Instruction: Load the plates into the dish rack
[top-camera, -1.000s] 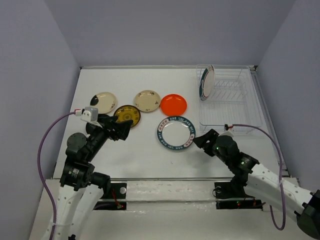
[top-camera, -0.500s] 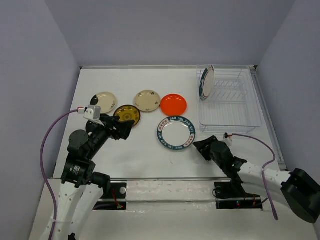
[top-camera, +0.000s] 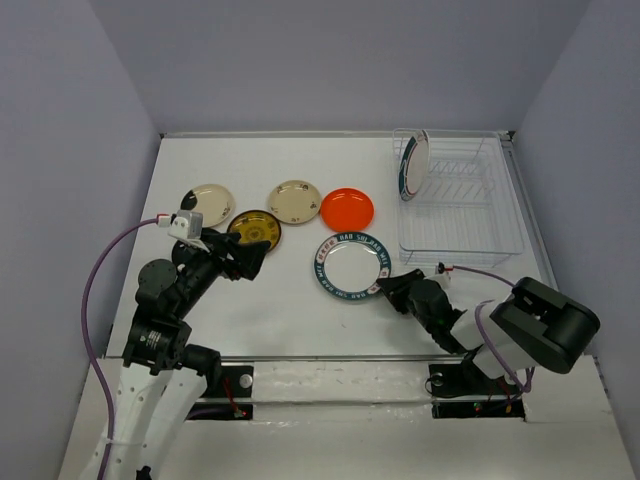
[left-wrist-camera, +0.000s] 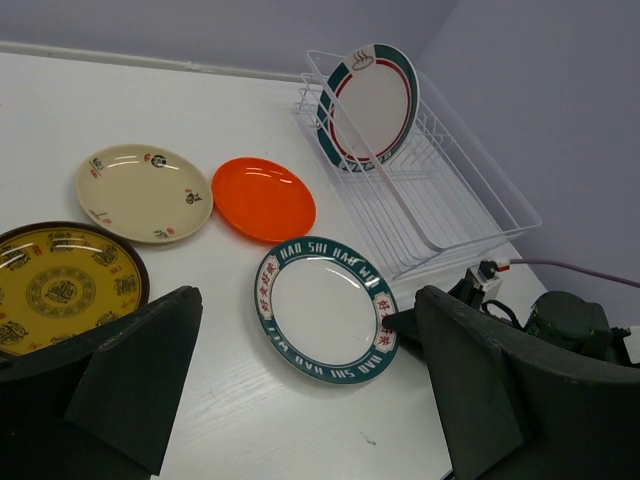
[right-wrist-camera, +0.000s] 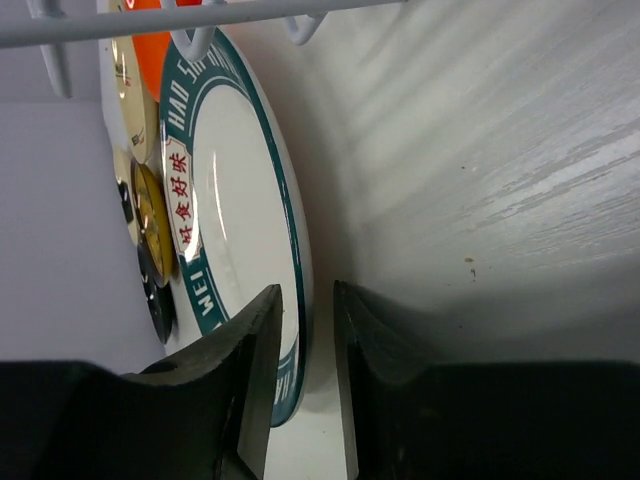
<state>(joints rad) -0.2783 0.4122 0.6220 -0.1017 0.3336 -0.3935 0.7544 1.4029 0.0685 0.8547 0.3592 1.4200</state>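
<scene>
My right gripper (right-wrist-camera: 307, 292) straddles the teal-rimmed plate (right-wrist-camera: 235, 200)
Its jaws stand narrowly apart around the rim, unclamped; my left gripper (left-wrist-camera: 305, 300) gapes wide.

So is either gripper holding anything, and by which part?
Left gripper: nothing. Right gripper straddles the teal-rimmed plate's near rim; whether it's clamped cannot be told.

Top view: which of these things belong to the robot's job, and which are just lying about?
Job: dish rack; teal-rimmed plate standing in it; teal-rimmed plate lying flat; orange plate; amber plate; left cream plate; right cream plate.
Lying about: nothing, only the table beneath.
</scene>
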